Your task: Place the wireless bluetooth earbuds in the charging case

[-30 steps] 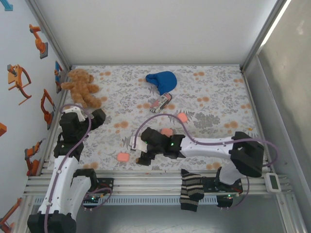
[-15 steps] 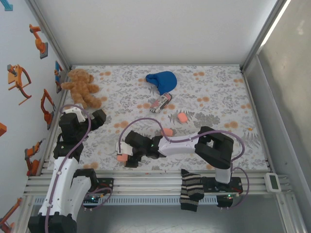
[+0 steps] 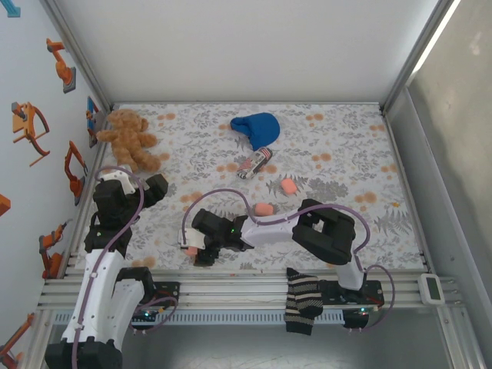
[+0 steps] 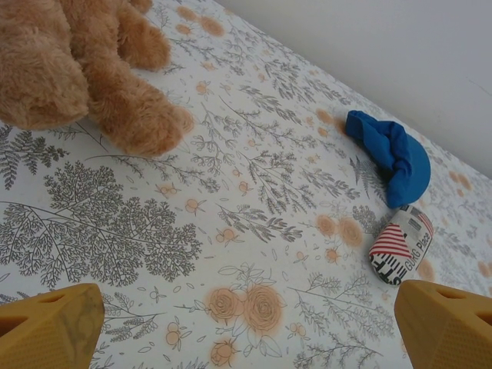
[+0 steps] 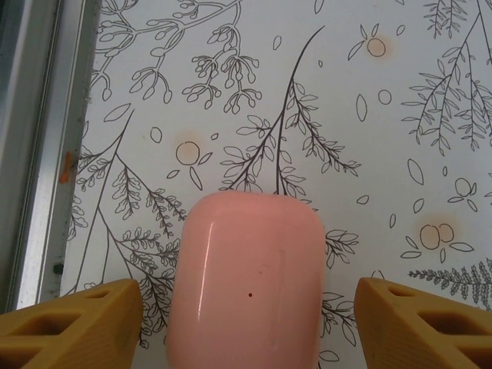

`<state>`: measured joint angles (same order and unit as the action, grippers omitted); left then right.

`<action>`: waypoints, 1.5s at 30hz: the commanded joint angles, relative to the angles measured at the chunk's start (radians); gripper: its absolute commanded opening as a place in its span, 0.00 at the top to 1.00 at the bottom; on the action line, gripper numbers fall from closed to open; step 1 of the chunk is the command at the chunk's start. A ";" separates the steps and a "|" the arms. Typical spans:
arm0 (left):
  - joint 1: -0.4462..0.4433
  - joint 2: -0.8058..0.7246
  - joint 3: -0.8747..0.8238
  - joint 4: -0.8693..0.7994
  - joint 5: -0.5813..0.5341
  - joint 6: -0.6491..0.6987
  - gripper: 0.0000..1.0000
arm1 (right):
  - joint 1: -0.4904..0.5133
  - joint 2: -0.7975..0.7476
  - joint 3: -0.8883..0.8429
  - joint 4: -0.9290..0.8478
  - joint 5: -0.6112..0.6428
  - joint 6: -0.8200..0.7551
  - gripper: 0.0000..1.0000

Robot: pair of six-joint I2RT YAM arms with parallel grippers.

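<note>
Nearby: teddy bear (image 3: 131, 138), blue cloth (image 3: 256, 127); pink case (image 5: 246, 261) between right pincer (image 5: 246, 307).

We see charging case (image 5: 246, 280) between right gripper (image 5: 247, 327) fingers (image 5: 69, 323): glossy salmon pink, plain, one tiny dark dot. Fingers mustard yellow, same on left gripper (image 4: 246, 323). Cloth (image 4: 254, 231) beneath white, grey line-drawn leaves and ferns, pale orange blossoms. Ahead of left gripper we note tan-brown teddy bear (image 4: 77, 69), royal blue fabric (image 4: 396, 157), small roll (image 4: 400, 246) striped red-white with black-white lettering. Behind right gripper, beside its arm, two more pink boxes (image 3: 264, 208) (image 3: 288, 185), same salmon
</note>
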<state>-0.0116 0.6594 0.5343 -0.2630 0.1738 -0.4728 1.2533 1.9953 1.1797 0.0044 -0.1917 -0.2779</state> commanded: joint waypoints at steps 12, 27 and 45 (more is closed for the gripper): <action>0.006 -0.018 -0.008 -0.017 0.017 0.011 0.04 | -0.009 0.020 0.018 -0.032 -0.012 0.012 0.40; 0.006 -0.034 -0.001 -0.033 0.021 0.014 0.04 | -0.025 0.027 0.039 -0.069 -0.023 0.011 0.51; 0.007 -0.011 0.106 -0.019 0.245 0.002 0.04 | -0.120 -0.358 -0.133 -0.025 0.152 -0.085 0.61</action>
<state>-0.0116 0.6662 0.5884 -0.3012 0.3317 -0.4732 1.1584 1.7267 1.0756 -0.0360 -0.1158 -0.3119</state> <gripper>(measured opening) 0.964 0.442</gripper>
